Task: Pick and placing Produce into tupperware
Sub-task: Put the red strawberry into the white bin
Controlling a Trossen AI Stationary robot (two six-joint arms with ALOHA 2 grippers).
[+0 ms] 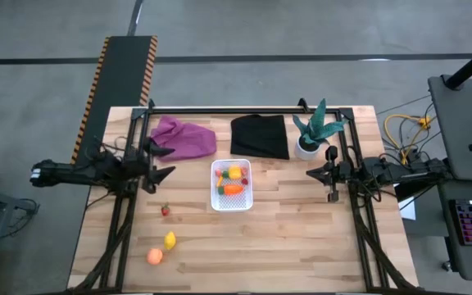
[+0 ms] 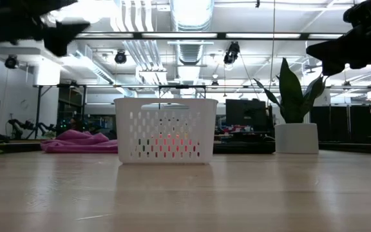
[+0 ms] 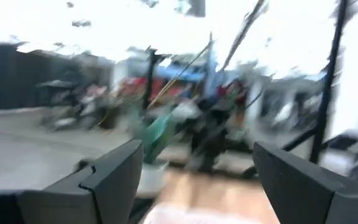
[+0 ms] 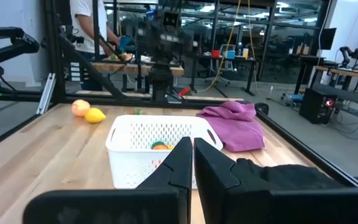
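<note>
The left gripper [image 1: 161,162] hangs in the air at the left side of the table [image 1: 301,238], and its two fingers [image 3: 114,177] are spread wide with nothing between them. Right beside it, toward the back, lies the purple cloth [image 1: 184,138]. A bit in front of it sits a small red berry [image 1: 165,211]. Farther toward the front edge are a lemon [image 1: 170,241] and a peach [image 1: 155,256], close together.

The tub [image 1: 232,185] stands in the middle of the table, between the two grippers. Inside it are a carrot [image 1: 233,189], a yellow bell pepper and something small and red, too small to name.

The right gripper [image 1: 315,173] hangs at the right side, well apart from the tub, and its fingers [image 4: 182,165] are pressed together and hold nothing. Just behind it stands the plant [image 1: 314,131]. The black cloth [image 1: 260,135] lies behind the tub, between the purple cloth and the plant.
</note>
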